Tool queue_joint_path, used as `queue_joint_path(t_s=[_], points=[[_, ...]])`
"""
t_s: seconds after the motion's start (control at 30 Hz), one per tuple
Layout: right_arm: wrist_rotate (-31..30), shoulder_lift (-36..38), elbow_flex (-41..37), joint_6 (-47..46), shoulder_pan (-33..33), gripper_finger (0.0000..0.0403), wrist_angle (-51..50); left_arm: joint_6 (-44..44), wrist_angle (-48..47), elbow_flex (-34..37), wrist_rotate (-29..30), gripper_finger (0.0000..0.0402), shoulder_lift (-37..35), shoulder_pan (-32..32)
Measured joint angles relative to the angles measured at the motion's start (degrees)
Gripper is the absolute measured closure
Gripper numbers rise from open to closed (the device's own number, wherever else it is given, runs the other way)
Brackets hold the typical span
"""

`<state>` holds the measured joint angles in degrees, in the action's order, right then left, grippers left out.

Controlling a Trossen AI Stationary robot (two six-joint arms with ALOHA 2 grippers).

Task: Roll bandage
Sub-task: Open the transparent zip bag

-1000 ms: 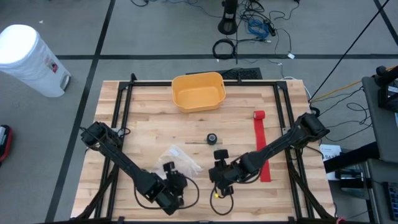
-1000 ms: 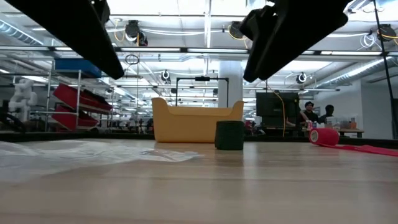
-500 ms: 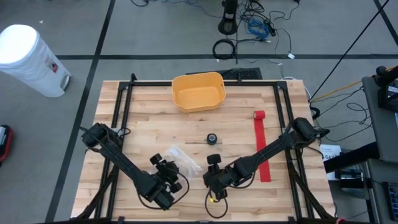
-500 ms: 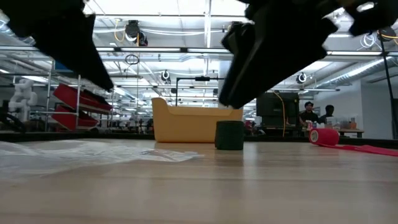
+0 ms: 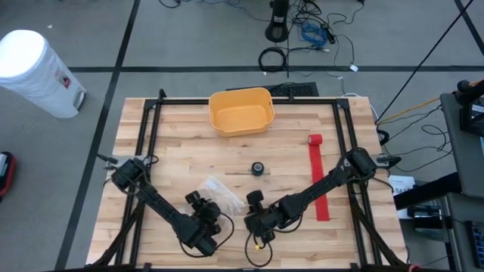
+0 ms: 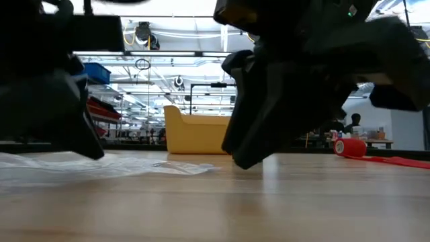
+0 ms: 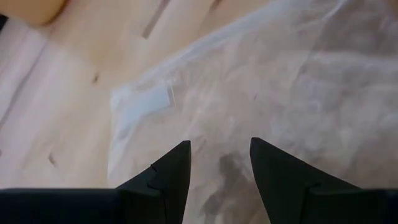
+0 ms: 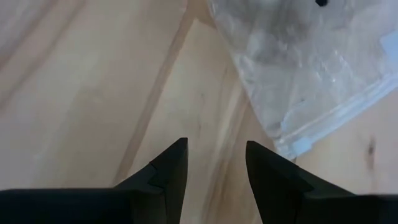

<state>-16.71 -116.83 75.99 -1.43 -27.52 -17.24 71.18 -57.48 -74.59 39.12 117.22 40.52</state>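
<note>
Approach phase, bandage not yet touched.
Left claw (image 5: 193, 199) open, empty over clear bag (image 5: 219, 193); right claw (image 5: 255, 198) open, empty just beside it; red bandage (image 5: 316, 175) unrolled at 3 o'clock on worktop (image 5: 174, 143). Next: right arm must reach it.

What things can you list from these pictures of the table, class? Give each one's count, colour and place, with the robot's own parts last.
Bandage: one, red, partly unrolled in a strip on the table's right side.
Bin: one, yellow, at the table's far edge, middle.
Small roll: one, dark, mid-table.
Plastic bag: one, clear, near the front, between the hands.
Table: one, light wood.
Container: one, white, on the floor, left of the table.
Left hand: one, dark, open, over the bag.
Right hand: one, dark, open, beside the bag.
</note>
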Motion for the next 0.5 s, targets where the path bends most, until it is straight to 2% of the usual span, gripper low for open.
queue_joint_path(t_s=[0.3, 0.4, 0.5], points=[[-0.26, -0.07, 0.0, 0.7, 2.19, 0.0255, 1.21, -0.08, 0.97, -0.66, -0.96, 0.0228, -0.72, 0.01], [-0.26, -0.07, 0.0, 0.7, 2.94, 0.0255, -0.01, -0.18, 5.28, -1.85, -0.51, 0.0228, -1.25, 0.01], [0.12, -0.06, 0.0, 0.67, 3.2, 0.0255, -2.63, -3.46, 13.92, -2.51, 1.19, 0.0228, -1.28, -0.01]])
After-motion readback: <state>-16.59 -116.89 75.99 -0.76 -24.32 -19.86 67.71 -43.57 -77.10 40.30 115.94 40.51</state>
